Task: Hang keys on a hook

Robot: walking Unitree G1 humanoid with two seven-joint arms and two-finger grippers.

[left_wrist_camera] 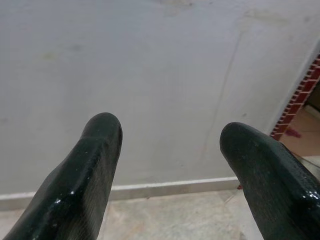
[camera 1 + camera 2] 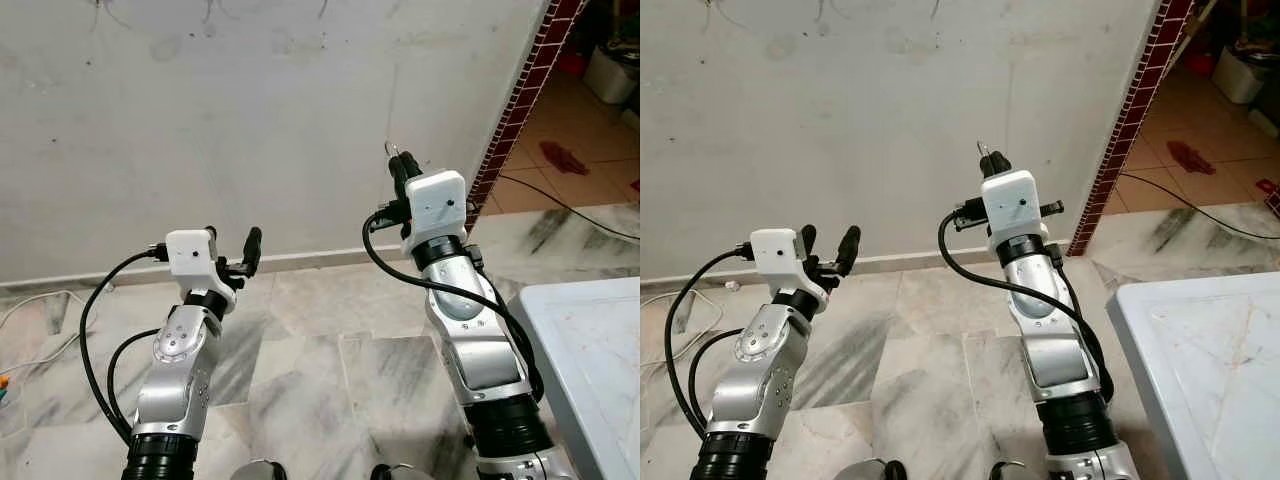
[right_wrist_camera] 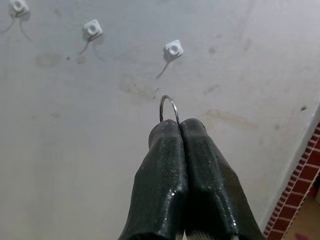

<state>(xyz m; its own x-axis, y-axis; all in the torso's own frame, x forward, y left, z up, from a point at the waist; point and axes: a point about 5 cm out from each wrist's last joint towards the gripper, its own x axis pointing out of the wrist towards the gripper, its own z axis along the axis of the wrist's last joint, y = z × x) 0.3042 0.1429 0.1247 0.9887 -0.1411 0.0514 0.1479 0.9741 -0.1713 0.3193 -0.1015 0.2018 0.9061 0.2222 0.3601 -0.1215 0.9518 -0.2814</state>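
Note:
My right gripper (image 3: 177, 125) is shut on a thin metal key ring (image 3: 169, 106), which sticks out past the fingertips. It is raised in front of the pale wall (image 2: 250, 120), with the ring (image 2: 390, 150) pointing up at it. Three small white square hooks are on the wall above: the nearest hook (image 3: 173, 48) is just above the ring, a second hook (image 3: 92, 28) and a third hook (image 3: 19, 6) lie further along. The keys themselves are hidden. My left gripper (image 2: 232, 245) is open and empty, held lower and to the left.
A red brick-tiled wall corner (image 2: 520, 100) stands at the right, with an orange-tiled room beyond. A white flat-topped surface (image 2: 590, 350) is at the lower right. Cables (image 2: 560, 205) lie on the marble floor (image 2: 320, 340).

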